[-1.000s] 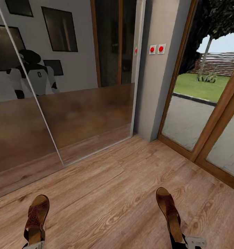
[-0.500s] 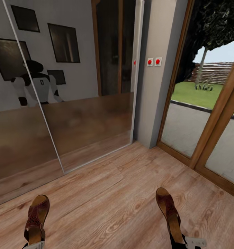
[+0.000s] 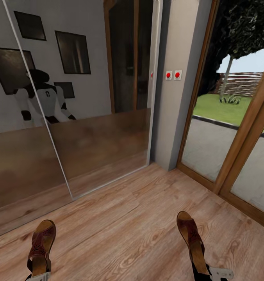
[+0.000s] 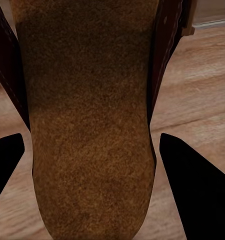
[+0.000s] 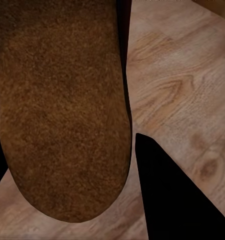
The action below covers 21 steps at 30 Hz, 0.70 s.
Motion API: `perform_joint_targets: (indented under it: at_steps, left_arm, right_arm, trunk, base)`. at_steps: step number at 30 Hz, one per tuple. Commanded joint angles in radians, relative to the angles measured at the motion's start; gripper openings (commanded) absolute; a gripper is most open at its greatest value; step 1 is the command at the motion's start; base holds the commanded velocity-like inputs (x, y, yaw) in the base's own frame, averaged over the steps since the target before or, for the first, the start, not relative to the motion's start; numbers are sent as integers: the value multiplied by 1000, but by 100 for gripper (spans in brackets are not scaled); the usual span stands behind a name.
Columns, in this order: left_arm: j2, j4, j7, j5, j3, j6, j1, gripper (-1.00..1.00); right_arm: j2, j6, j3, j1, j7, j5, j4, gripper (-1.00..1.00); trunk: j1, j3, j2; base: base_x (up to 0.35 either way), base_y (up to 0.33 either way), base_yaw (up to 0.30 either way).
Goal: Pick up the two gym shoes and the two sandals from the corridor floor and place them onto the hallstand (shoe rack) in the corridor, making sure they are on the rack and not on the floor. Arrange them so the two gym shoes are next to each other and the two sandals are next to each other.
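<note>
I hold one dark brown sandal in each hand above the corridor floor (image 3: 124, 230). The left sandal (image 3: 41, 246) sticks forward from my left gripper (image 3: 36, 276) at the bottom edge of the head view. Its tan footbed (image 4: 87, 100) lies between the black fingers (image 4: 192, 180) of that gripper (image 4: 90, 147). The right sandal (image 3: 191, 240) is clamped by my right gripper (image 3: 210, 273). In the right wrist view its footbed (image 5: 57, 100) sits against one black finger (image 5: 172, 195) of the gripper (image 5: 67, 145). The gym shoes and the hallstand are out of view.
Mirrored sliding doors (image 3: 89, 148) stand ahead at the left and reflect the robot (image 3: 42, 97). A grey wall pillar (image 3: 175, 97) with two red buttons (image 3: 173, 75) stands in the middle. A wood-framed glass door (image 3: 233, 156) at the right looks out on a garden.
The whole picture has shifted a little, so the camera has moved and the mirror and pillar sit lower in view. Both sandals stay in the grippers at the same spots.
</note>
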Motion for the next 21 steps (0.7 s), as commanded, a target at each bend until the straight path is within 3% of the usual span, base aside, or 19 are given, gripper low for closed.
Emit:
perform_joint_targets:
  at_steps: [1,21]
  left_arm:
    - [0,1,-5,-11,8,-4,-1,-100]
    - [-3,1,-6,-8,7,-5,-1,-100]
  right_arm:
    - [1,-3,-8,-1,10,3,1,-100]
    - [2,-5,-2,-1,13,9,6,-100]
  trunk:
    - [-4,2,7]
    - [-8,6,14]
  base:
    - [0,0,49]
    - [0,0,255]
